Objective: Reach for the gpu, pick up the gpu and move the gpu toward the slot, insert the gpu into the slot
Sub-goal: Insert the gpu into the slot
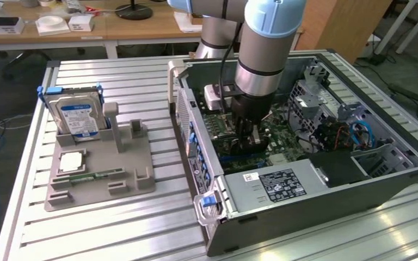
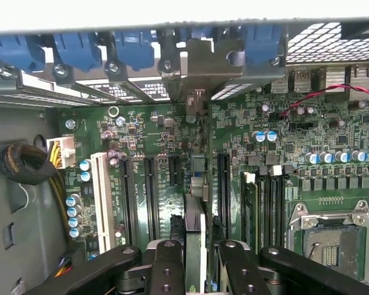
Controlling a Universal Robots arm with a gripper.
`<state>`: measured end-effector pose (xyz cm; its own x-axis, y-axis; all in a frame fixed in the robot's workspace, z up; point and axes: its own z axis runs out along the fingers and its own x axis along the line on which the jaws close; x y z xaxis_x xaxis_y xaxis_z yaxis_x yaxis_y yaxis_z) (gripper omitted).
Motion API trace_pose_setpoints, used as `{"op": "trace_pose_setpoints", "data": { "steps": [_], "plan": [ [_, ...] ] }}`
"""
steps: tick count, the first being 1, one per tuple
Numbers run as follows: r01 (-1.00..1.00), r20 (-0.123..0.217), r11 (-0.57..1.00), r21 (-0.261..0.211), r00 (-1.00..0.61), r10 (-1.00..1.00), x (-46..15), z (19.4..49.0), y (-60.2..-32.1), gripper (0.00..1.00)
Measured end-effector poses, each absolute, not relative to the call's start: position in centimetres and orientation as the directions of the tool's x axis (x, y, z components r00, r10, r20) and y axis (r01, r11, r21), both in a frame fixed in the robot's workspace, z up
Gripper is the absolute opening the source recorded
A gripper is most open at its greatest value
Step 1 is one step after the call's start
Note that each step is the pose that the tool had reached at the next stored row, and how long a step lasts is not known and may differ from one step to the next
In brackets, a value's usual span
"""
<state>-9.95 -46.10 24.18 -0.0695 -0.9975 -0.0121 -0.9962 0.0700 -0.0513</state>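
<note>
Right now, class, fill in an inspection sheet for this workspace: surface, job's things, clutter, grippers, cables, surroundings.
Surface: slatted metal table, bearing an open computer case and a grey holder.
Job's things: gpu edge-on over the motherboard slots; whether it is seated cannot be told.
Clutter: hard drive upright in the holder, memory stick lying on it.
Grippers: gripper inside the case, jaws closed on the gpu.
Cables: braided bundle and red wire inside the case.
Surroundings: wooden desk behind the table.
</note>
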Motion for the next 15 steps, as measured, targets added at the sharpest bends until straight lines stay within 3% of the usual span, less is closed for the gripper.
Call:
{"op": "trace_pose_setpoints", "data": {
  "steps": [15],
  "plan": [
    [-0.996, -0.012, 0.070, -0.051, -0.069, -0.998, -9.95, 23.91, -46.10, 0.26]
  ]
}}
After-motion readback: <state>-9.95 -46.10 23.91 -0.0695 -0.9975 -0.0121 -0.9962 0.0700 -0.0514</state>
